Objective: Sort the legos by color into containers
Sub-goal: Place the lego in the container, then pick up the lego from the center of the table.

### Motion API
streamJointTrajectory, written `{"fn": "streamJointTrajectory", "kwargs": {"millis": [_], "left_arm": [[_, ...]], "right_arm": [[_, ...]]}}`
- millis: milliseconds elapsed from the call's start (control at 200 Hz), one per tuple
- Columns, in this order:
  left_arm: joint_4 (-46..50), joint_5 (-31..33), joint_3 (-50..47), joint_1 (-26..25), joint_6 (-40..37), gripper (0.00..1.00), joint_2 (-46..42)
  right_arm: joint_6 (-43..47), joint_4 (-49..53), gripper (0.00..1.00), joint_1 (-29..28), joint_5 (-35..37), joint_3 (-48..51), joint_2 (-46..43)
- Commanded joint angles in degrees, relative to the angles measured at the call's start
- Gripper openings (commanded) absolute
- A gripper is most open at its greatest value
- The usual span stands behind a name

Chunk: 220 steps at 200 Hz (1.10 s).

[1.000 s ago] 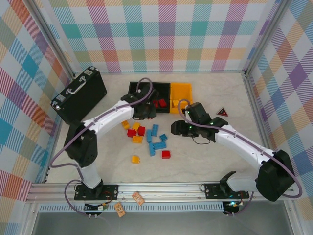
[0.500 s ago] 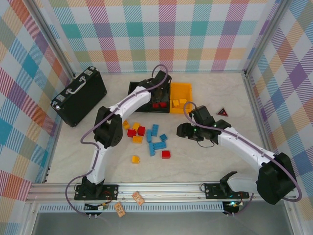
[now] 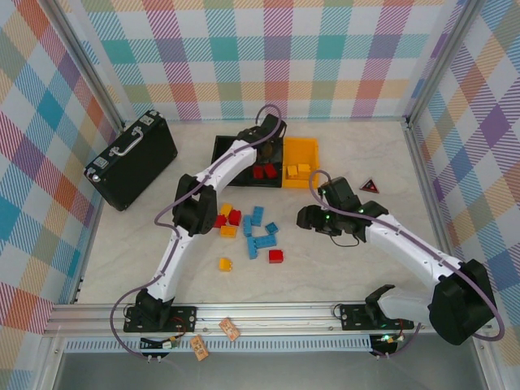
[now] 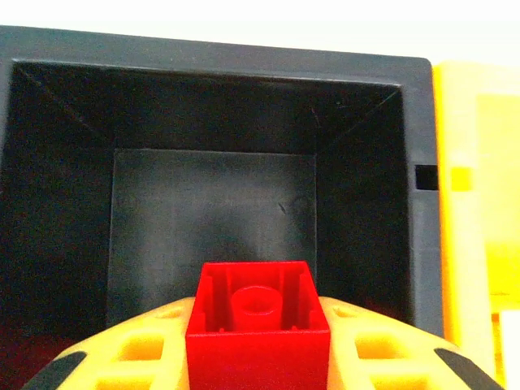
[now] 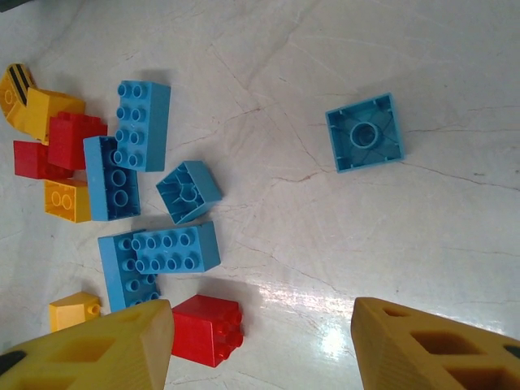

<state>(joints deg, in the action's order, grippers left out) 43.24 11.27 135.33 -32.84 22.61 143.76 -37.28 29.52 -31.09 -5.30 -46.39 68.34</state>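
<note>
Legos (image 5: 162, 248) — glossy, studded plastic — litter a seemingly marbled tabletop (image 5: 341, 49).

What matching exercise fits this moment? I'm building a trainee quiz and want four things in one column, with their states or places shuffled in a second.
Column one:
1. left gripper
2. right gripper
3. briefcase
4. yellow-orange bin

Column two:
A. lies at the far left
B. open, above loose blue bricks
C. holds yellow bricks
D. shut on a red brick

Pairs: 1-D, 2-B, 3-A, 4-C
</note>
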Motion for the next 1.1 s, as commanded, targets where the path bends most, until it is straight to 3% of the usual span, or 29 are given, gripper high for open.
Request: {"fn": "streamJointTrajectory", "kwargs": {"millis": [0, 65, 245, 330, 735, 1095], "left_arm": [[-1.35, 0.27, 2.82, 0.44, -1.20, 0.21, 1.29], [-1.58, 0.16, 3.09, 0.50, -1.04, 0.22, 1.71], [-1.50, -0.28, 3.10, 0.50, -0.31, 0.45, 1.46], [-1.13, -0.42, 2.72, 0.45, 0.23, 0.48, 0.32], [-4.37, -1.75, -10.44, -1.00, 0.90, 0.49, -13.36], [-9.43, -5.23, -37.34, -1.50, 2.33, 0.50, -33.71]], "right_arm": [[-0.70, 1.03, 0.60, 0.49, 0.62, 1.05, -1.61], [-0.75, 0.97, 0.60, 0.57, 0.73, 1.16, -1.73], [-0.79, 0.63, 0.60, 0.86, 0.25, 0.96, -1.11], [-0.87, 0.25, 0.60, 0.81, -0.22, 0.66, -0.72], [-1.09, -1.16, 0.60, 0.84, -1.55, 0.85, -0.69], [1.03, -0.23, 0.61, 0.70, -2.59, -1.50, -0.34]]}}
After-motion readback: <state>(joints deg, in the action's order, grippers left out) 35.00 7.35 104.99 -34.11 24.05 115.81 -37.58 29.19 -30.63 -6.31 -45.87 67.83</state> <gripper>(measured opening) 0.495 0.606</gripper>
